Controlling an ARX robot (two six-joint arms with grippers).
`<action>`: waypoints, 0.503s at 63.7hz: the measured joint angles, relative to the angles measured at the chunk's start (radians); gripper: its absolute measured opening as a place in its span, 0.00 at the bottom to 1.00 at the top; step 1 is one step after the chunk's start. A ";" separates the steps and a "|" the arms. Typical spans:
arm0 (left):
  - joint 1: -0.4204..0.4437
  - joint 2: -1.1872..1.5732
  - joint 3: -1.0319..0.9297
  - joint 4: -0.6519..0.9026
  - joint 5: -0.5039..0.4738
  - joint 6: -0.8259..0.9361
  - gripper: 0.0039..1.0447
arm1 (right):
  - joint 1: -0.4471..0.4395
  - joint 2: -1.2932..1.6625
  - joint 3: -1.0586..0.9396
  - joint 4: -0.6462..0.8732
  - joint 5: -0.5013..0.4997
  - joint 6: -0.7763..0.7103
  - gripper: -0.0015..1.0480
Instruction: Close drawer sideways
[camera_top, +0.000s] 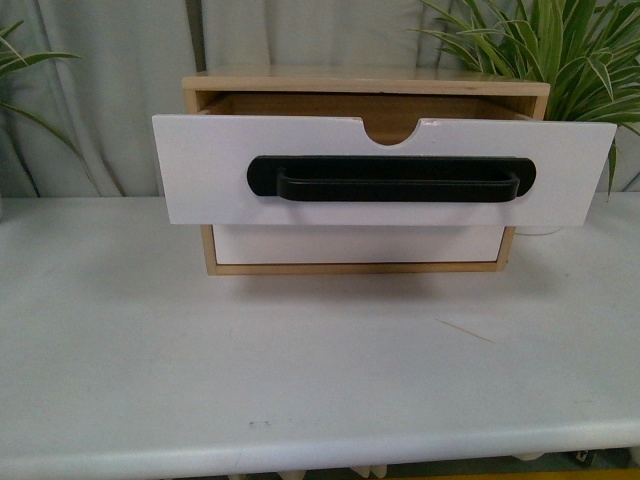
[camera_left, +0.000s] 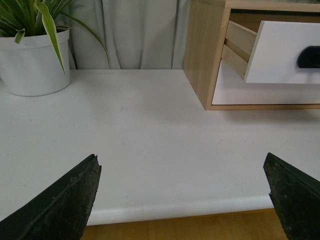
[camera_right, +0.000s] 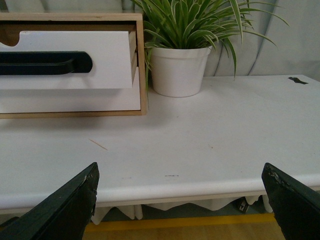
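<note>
Fingers (camera_left: 65, 205) on the left gripper (camera_left: 182, 161) are spread wide with nothing between them, same deal on the right gripper (camera_right: 180, 167), both over the table (camera_top: 320, 350) edge. The drawer (camera_top: 385, 170) sits pulled out of the top slot of the cabinet (camera_top: 365, 82), well apart from both.

It looks like a staged test room. A white table (camera_top: 320, 380) stands before a grey curtain (camera_top: 100, 80), potted plants (camera_right: 177, 70) flanking a small wooden cabinet (camera_top: 365, 80).
</note>
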 joint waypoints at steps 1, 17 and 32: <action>0.000 0.000 0.000 0.000 0.000 0.000 0.95 | 0.000 0.000 0.000 0.000 0.000 0.000 0.91; 0.000 0.000 0.000 0.000 0.000 0.000 0.95 | 0.000 0.000 0.000 0.000 0.000 0.000 0.91; 0.000 0.000 0.000 0.000 0.000 0.000 0.95 | 0.000 0.000 0.000 0.000 0.000 0.000 0.91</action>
